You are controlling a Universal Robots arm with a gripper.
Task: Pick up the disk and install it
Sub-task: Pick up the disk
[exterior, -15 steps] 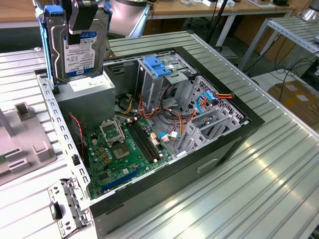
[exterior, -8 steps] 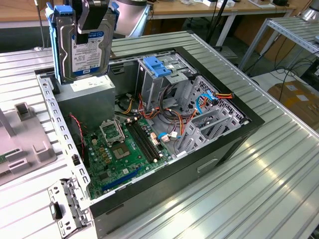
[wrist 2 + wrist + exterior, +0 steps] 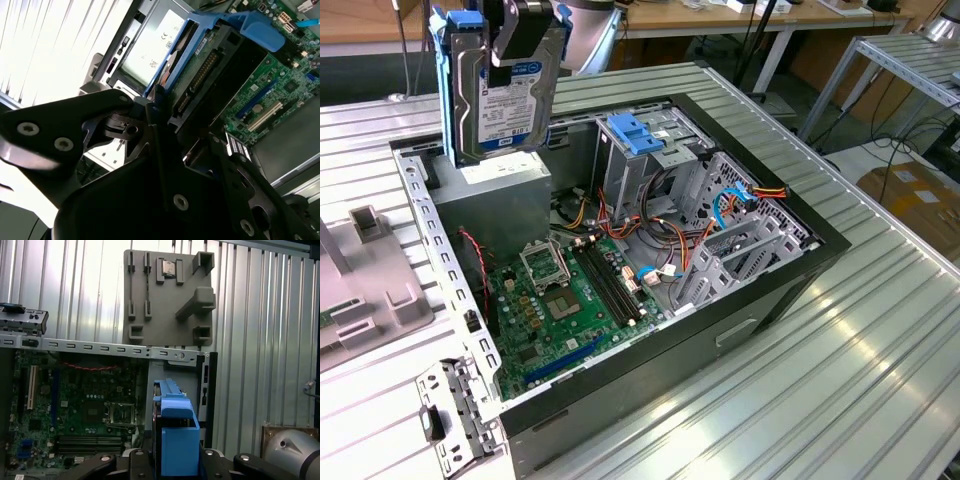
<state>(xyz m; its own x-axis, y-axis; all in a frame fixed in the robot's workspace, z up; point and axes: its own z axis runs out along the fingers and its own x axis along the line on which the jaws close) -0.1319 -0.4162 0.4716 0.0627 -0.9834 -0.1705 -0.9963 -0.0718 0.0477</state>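
The black end effector (image 3: 525,45) is clamped on the disk (image 3: 492,105), held upright in the air above the grey power supply box (image 3: 490,200): flat silver metal, white-and-blue label, blue plastic rails. Beneath lies the open computer case (image 3: 760,310) with green motherboard (image 3: 560,310), on a ribbed metal tabletop (image 3: 880,380).

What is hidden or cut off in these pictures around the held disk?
Exterior view: the top edge cuts off the gripper above the disk.
Second wrist view: the gripper's dark body hides the disk's gripped end.
First wrist view: disk edge-on, label hidden.
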